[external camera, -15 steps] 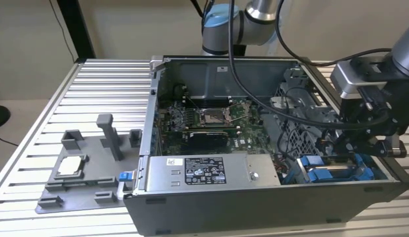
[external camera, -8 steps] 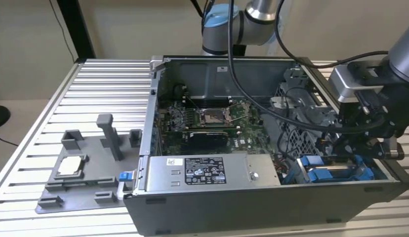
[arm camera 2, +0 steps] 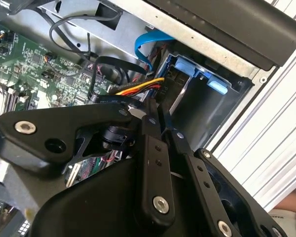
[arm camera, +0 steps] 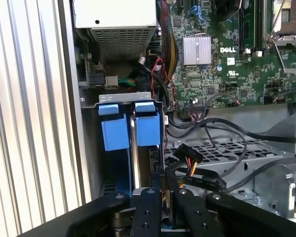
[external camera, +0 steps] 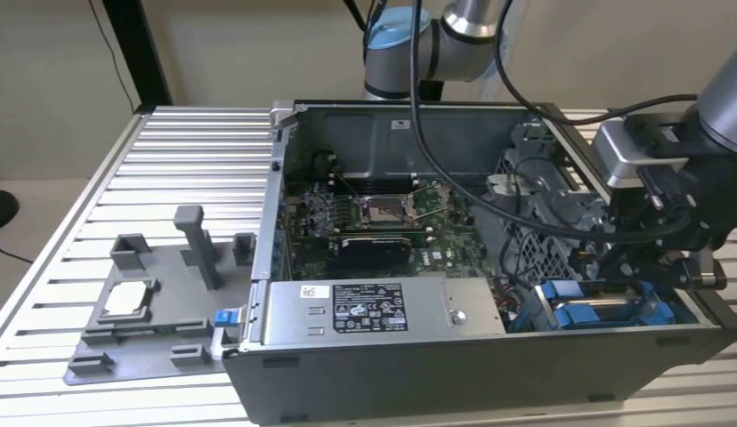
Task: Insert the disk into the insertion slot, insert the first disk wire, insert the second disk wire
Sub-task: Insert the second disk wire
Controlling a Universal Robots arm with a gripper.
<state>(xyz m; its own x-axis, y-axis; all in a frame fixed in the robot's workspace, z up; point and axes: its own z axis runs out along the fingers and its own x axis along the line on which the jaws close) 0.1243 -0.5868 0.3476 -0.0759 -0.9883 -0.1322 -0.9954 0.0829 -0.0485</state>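
Observation:
The insertion slot (external camera: 556, 322) is the grey cage at the case's near corner on the exterior view's right, also in the first wrist view (arm camera: 123, 97). Blue bracket tabs (arm camera: 148, 129) stand in it, and the disk's blue-framed edge (arm camera: 134, 168) runs down inside; its metal face is mostly hidden. My gripper (external camera: 630, 267) hangs just over the cage. In both wrist views the gripper (arm camera: 166, 174) (arm camera 2: 155, 106) is shut. One end of a flat black disk wire connector (arm camera: 202, 181) (arm camera 2: 113, 98) with yellow and red leads sits between its tips.
A long grey labelled box (external camera: 368, 307) lies along the case's front, with the green board (external camera: 368, 222) behind it. Loose black cables (arm camera: 227, 128) and a blue ribbon cable (arm camera 2: 143, 47) cross near the cage. A grey fixture tray (external camera: 143, 356) with a square chip (external camera: 125, 298) sits outside the case.

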